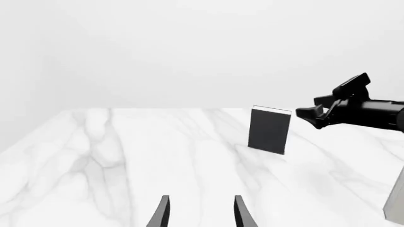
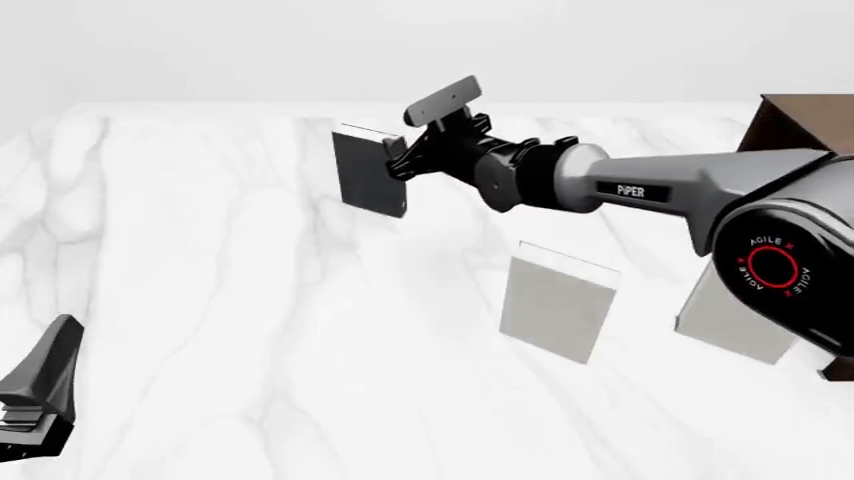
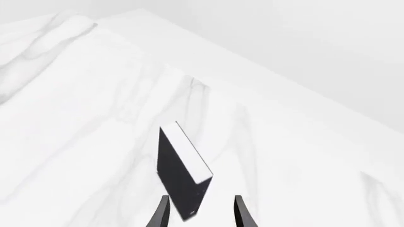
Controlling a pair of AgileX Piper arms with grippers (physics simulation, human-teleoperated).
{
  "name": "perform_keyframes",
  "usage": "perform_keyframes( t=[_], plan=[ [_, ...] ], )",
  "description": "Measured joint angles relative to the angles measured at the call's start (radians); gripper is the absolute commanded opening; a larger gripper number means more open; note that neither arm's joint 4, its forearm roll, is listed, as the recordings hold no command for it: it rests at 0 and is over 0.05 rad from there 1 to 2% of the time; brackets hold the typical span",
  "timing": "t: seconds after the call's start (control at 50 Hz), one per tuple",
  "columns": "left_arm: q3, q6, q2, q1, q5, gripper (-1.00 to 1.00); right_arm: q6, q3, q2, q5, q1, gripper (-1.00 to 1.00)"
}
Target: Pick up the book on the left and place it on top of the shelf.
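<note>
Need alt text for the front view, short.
The right arm's hand reaches across a white marble table to the upright black book, its fingers open and close to the book's right edge. Two pale grey books stand nearer; the brown shelf is at far right, and the left hand rests low left.

All 3 views sharing book (image 2: 370,170)

White marble table (image 2: 200,300) (grey-veined), pale blank backdrop.
</note>
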Motion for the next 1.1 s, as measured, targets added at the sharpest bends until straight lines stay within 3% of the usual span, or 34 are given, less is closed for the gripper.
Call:
perform_keyframes(
  t=[1.1],
  plan=[
    [0.0,0.0,0.0,0.0,0.0,1.0,0.017,-0.231,0.222,0.047,0.017,1.0]
  ],
)
